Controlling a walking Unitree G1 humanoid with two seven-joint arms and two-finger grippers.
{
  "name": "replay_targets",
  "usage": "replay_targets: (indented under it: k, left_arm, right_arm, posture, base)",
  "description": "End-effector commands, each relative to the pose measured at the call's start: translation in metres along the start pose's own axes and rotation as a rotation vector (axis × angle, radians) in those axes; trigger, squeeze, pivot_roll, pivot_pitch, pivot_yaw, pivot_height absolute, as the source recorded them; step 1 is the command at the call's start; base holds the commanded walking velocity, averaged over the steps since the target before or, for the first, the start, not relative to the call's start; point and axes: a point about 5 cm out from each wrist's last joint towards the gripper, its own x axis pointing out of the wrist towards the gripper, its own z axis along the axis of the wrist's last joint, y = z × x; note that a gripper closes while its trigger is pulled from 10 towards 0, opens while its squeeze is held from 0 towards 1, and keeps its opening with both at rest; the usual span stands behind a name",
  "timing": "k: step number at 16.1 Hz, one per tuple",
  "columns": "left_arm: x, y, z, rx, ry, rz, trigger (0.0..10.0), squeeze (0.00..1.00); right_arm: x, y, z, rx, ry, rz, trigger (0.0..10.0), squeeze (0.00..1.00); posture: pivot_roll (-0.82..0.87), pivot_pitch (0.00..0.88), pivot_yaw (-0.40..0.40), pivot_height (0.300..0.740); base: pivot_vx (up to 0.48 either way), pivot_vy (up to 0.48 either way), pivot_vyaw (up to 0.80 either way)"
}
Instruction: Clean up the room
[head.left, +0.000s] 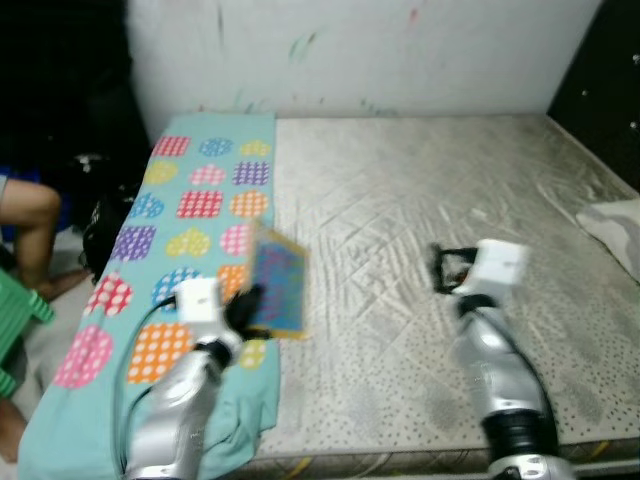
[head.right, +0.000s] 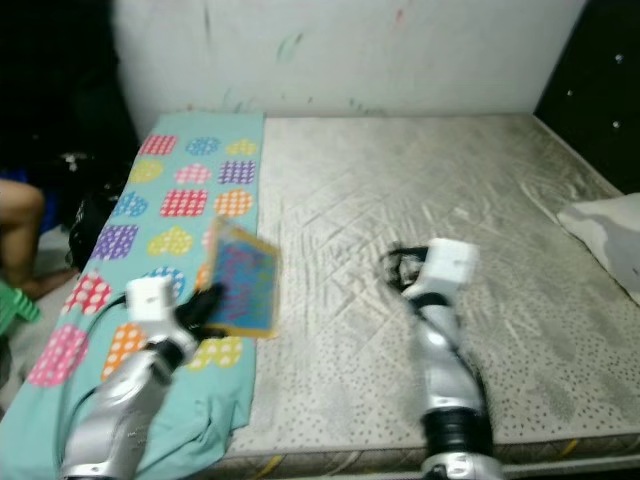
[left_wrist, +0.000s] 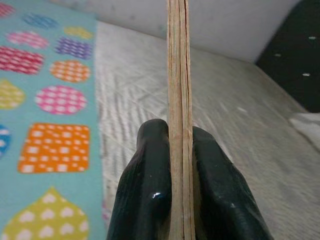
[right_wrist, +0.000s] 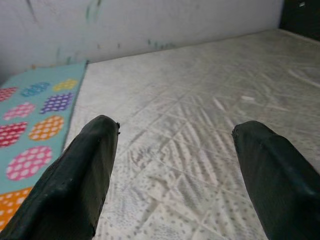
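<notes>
At the far left edge of the left eye view a person's bent leg (head.left: 32, 228) shows beside a green stool (head.left: 18, 318), next to a dark bag (head.left: 105, 225) on the floor. A turquoise sheet (head.left: 200, 180) printed with coloured dotted shapes lies along the left side of the bare grey mattress (head.left: 420, 230), its near end hanging over the mattress edge. The left gripper (head.left: 243, 308) is held above that sheet's inner edge, clenched on the lower edge of a thin wooden board with a blue face and yellow border, which stands roughly upright and somewhat blurred. The left wrist view gives what the head views cannot: the board (left_wrist: 179, 100) seen edge-on, its layered wooden edge pinched tight between the two black fingers (left_wrist: 150, 185). Further right, the right gripper (head.left: 440, 268) hovers over the middle of the mattress; its wrist view shows both fingers (right_wrist: 82, 175) spread wide apart with nothing between them. A grey pillow (head.left: 615, 228) lies at the mattress's far right edge, against a dark headboard (head.left: 605, 75).
</notes>
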Motion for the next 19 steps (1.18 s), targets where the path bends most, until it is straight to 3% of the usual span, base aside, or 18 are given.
replay_targets:
  k: [1, 3, 7, 13, 15, 19]
  left_arm:
    - [0.0042, -0.0114, 0.0064, 0.004, -0.037, -0.044, 3.4, 0.00]
    - [0.0038, -0.0112, 0.0062, 0.002, -0.037, -0.042, 3.6, 0.00]
    - [0.0030, -0.0112, 0.0059, 0.001, -0.035, -0.044, 3.3, 0.00]
    - [0.0025, -0.0126, 0.0048, -0.001, -0.033, -0.044, 3.3, 0.00]
    - [0.0025, -0.0119, 0.0044, -0.012, -0.040, -0.032, 4.2, 0.00]
    - [0.0026, -0.0113, 0.0046, -0.008, -0.041, -0.032, 3.7, 0.00]
  right_arm:
    - [0.0009, -0.0101, 0.0032, 0.001, -0.009, -0.027, 10.0, 0.00]
    - [0.0015, -0.0110, 0.0035, 0.005, -0.005, -0.032, 10.0, 0.00]
    - [0.0010, -0.0136, 0.0029, 0.006, -0.006, -0.040, 10.0, 0.00]
    - [-0.0009, -0.0118, 0.0012, 0.000, -0.006, -0.016, 10.0, 0.00]
    - [-0.0008, -0.0109, 0.0014, -0.004, -0.009, -0.004, 10.0, 0.00]
    - [-0.0015, -0.0067, 0.0017, -0.025, -0.017, 0.025, 10.0, 0.00]
  posture:
    - [-0.08, 0.000, 0.052, 0.740]
    - [-0.08, 0.000, 0.052, 0.740]
    - [-0.08, 0.000, 0.056, 0.740]
    - [-0.08, 0.000, 0.054, 0.740]
    - [-0.08, 0.000, 0.053, 0.740]
    - [-0.08, 0.000, 0.052, 0.740]
  base:
    - [0.000, -0.300, 0.00]
    - [0.000, -0.307, 0.00]
    - [0.000, -0.307, -0.75]
    - [0.000, -0.307, 0.00]
    - [0.000, 0.000, 0.00]
    - [0.000, 0.000, 0.00]
